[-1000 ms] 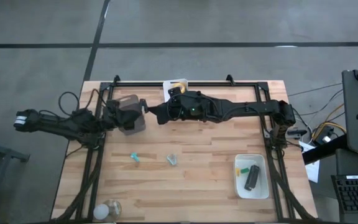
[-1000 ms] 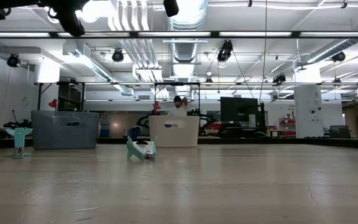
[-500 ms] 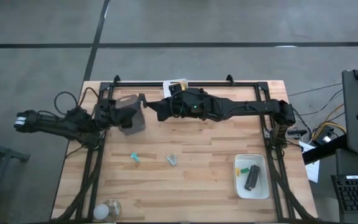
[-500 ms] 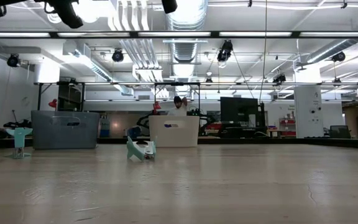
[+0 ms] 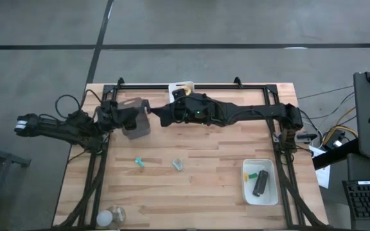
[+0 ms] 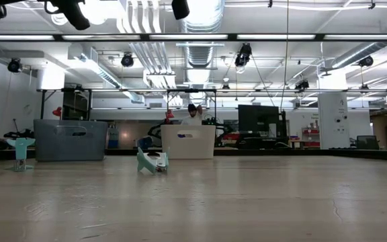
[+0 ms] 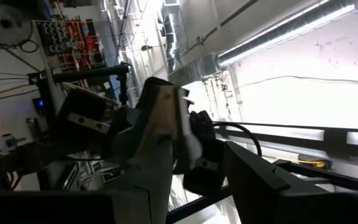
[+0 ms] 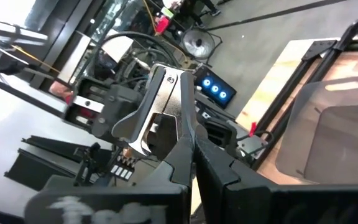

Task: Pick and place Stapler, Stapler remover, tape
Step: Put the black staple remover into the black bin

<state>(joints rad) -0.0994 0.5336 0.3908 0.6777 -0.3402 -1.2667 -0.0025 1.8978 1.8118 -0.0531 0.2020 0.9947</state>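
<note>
- The table [image 5: 198,192] is pale blond wood with plank lines.
- The tray [image 5: 246,192] is white.
- The stapler [image 5: 260,183] in it is black, and a small green piece [image 5: 252,174] lies beside it.
- A teal piece [image 5: 139,163] lies on the wood.
- Both arms are black.

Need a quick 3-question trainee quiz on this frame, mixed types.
1. True or false: the stapler lies in the white tray.
2. Which pincer is shut? A) left B) right C) both
3. Fill in: the grey bin sits at the table's ____ side, by the left pincer.

Key: 1 true. 2 B: the right pincer is shut and empty over the far middle of the table. 3 left.
</note>
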